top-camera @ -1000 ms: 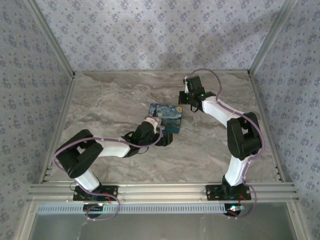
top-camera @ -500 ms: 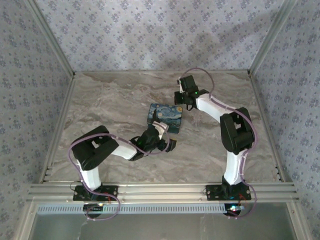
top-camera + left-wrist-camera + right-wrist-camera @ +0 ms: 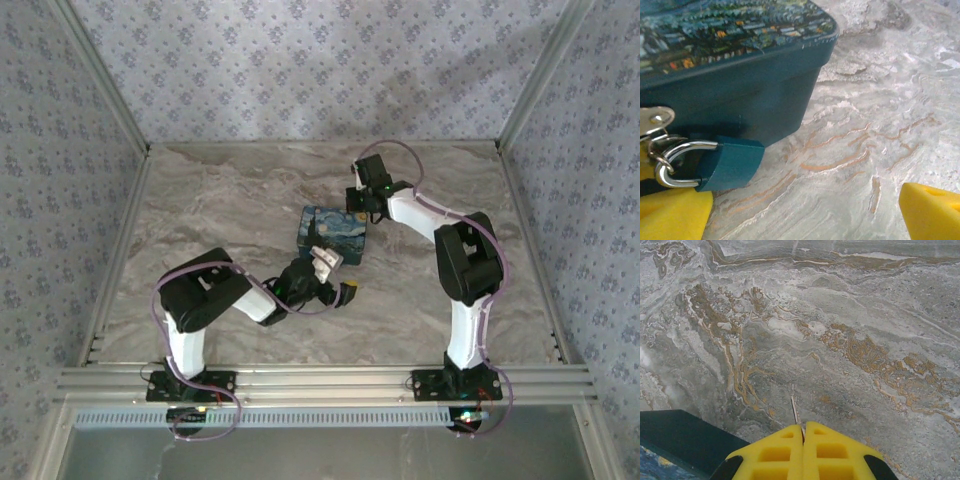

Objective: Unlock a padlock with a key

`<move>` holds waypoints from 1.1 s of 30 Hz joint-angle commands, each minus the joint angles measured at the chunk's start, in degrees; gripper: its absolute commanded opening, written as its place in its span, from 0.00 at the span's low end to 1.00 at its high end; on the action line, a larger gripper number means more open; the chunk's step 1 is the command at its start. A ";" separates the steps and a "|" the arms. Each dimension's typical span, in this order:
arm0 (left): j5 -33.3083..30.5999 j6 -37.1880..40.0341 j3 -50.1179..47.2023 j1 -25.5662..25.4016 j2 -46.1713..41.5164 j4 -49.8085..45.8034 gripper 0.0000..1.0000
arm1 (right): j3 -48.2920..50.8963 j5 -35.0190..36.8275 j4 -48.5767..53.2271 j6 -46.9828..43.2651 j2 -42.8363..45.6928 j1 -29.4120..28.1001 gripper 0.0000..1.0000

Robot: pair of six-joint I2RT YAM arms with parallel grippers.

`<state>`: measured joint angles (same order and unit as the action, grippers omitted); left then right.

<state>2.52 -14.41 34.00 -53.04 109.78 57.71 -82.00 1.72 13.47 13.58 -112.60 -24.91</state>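
A dark blue box (image 3: 333, 232) with a painted night-sky lid sits mid-table. In the left wrist view a teal padlock (image 3: 730, 162) hangs by its silver shackle (image 3: 680, 150) from the box's metal hasp (image 3: 655, 120), low on the box's front wall (image 3: 740, 95). My left gripper (image 3: 802, 215) is open just in front of the padlock, its left yellow fingertip (image 3: 675, 215) under the shackle, nothing between the fingers. It lies near the box's front-right corner (image 3: 338, 275). My right gripper (image 3: 360, 205) hovers by the box's far right corner, shut on a thin key (image 3: 795, 410) whose blade pokes out edge-on.
The marble table (image 3: 220, 200) is bounded by aluminium rails (image 3: 320, 380) at the near edge and patterned walls on three sides. The box's dark edge (image 3: 680, 435) lies at the lower left of the right wrist view.
The left arm folded in and its gripper swung toward the near right of the box front. The right gripper moved down and slightly left with the key.
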 commanded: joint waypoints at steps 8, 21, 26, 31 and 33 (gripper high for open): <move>-1.86 -6.62 0.91 2.01 2.95 6.78 0.98 | 1.68 0.00 -1.02 -0.66 1.18 -0.38 0.00; -2.15 -6.75 3.60 0.26 5.12 7.94 0.95 | 2.89 -0.56 -2.29 -0.75 1.79 -0.46 0.00; 2.77 -6.47 2.94 0.61 5.67 12.80 0.90 | 3.57 -0.62 -2.61 -0.93 2.37 -0.31 0.00; 3.93 -9.81 2.15 1.69 7.35 18.83 0.89 | 4.51 -0.79 -3.23 -0.95 2.69 -0.26 0.00; 3.74 -11.47 2.38 2.05 7.87 19.03 0.89 | 4.84 -1.01 -3.45 -0.98 2.82 -0.25 0.00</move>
<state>4.29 -23.27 36.16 -51.72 116.51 70.52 -78.28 1.72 8.91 13.45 -111.48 -24.84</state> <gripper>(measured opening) 0.887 0.063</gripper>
